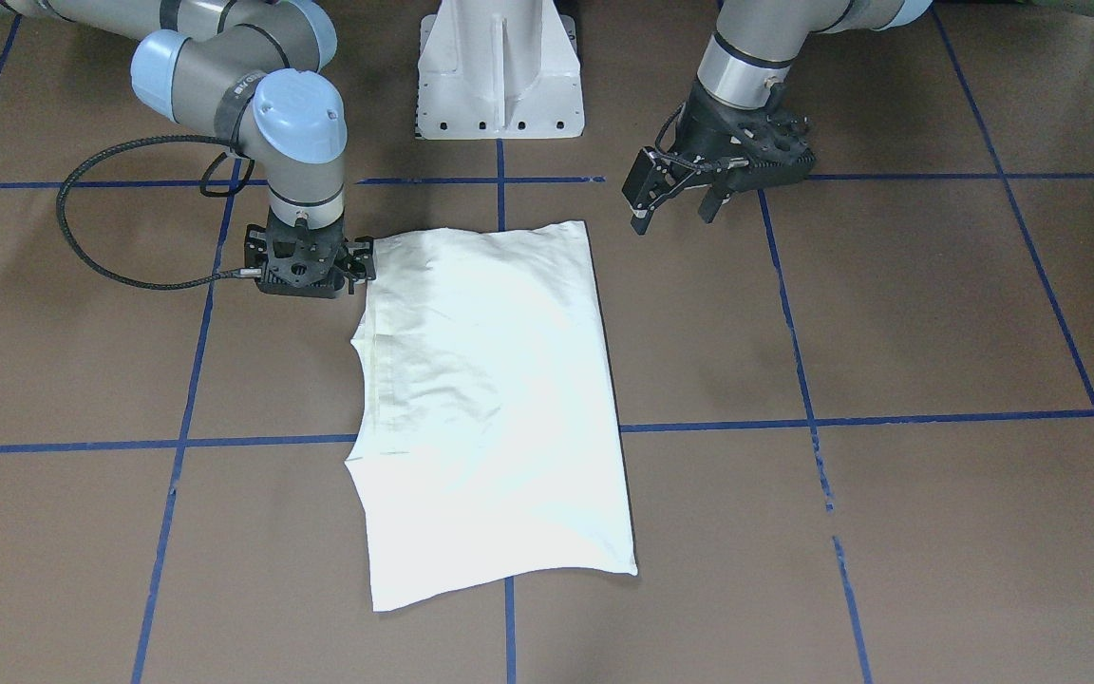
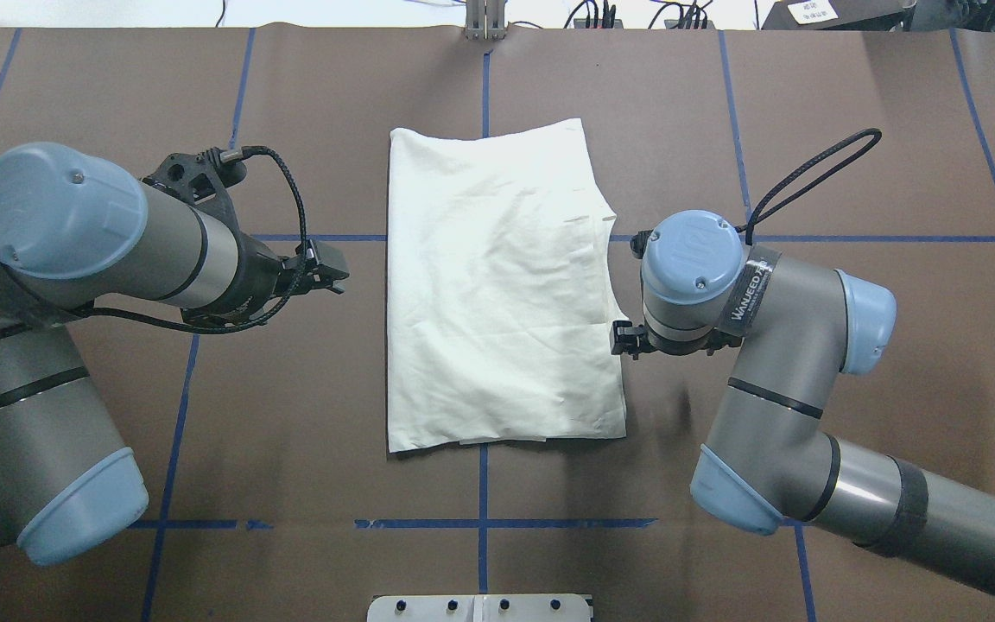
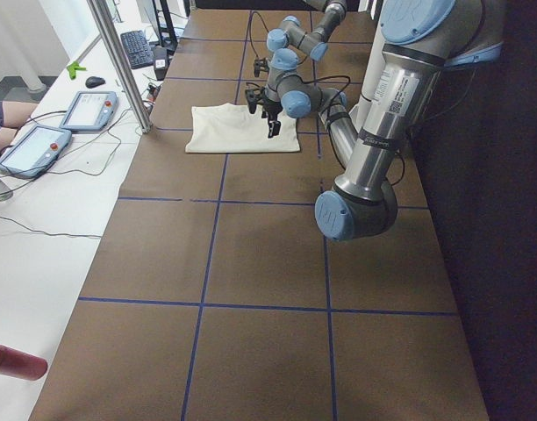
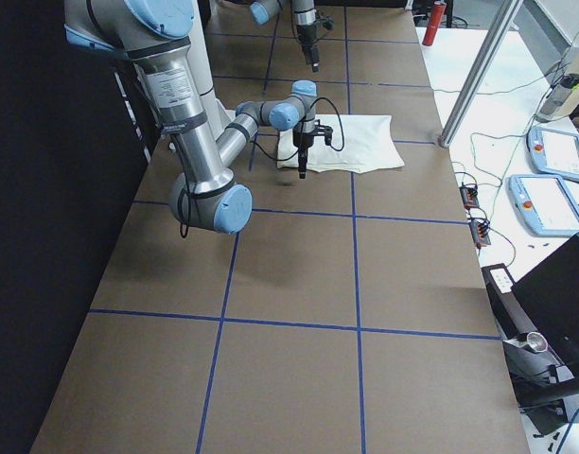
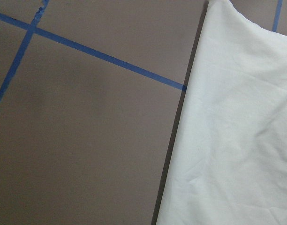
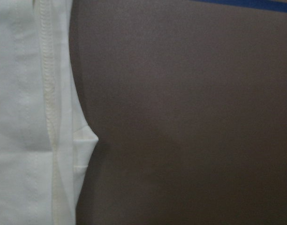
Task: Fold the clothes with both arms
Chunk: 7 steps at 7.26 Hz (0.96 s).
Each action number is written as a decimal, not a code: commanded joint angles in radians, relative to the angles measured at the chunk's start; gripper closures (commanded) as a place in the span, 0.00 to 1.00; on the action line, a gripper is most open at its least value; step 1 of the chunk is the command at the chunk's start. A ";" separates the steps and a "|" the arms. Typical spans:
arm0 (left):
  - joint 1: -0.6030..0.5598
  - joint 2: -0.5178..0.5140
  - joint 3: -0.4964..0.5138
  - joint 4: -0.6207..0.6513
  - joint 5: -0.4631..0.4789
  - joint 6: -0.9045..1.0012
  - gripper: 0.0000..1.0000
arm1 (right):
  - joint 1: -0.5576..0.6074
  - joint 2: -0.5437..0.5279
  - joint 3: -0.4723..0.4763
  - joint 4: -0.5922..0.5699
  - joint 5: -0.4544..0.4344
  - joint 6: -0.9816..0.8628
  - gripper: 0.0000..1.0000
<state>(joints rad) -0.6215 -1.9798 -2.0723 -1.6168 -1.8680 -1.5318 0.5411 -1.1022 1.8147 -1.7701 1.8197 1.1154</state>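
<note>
The clothes, one cream-white shirt [image 1: 490, 399] [image 2: 497, 285], lie folded flat in a tall rectangle at the table's middle, plain side up, no print showing. My left gripper [image 1: 672, 218] [image 2: 329, 276] hangs open above bare table, a little apart from the shirt's edge on my left. My right gripper [image 1: 314, 275] [image 2: 623, 339] points straight down, low at the opposite edge near the corner closest to me, its fingers spread and one just above the cloth. The left wrist view shows the shirt's straight edge [image 5: 237, 140]. A hemmed edge and a small cuff [image 6: 26, 117] take up the left side of the right wrist view.
The white pedestal base [image 1: 499, 76] stands at my side of the table. Blue tape lines [image 1: 794, 418] cross the brown surface. Beyond the far edge are a metal post [image 3: 119, 61], tablets [image 3: 89, 110] and cables on a white desk, and a red bottle [image 3: 14, 361].
</note>
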 commanded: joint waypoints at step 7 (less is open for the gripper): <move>0.245 -0.052 0.145 -0.175 0.116 -0.453 0.01 | 0.022 0.065 0.083 0.204 0.092 0.052 0.00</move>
<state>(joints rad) -0.4259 -2.0027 -1.9751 -1.7901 -1.8108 -1.9219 0.5636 -1.0366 1.8757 -1.5773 1.9060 1.1422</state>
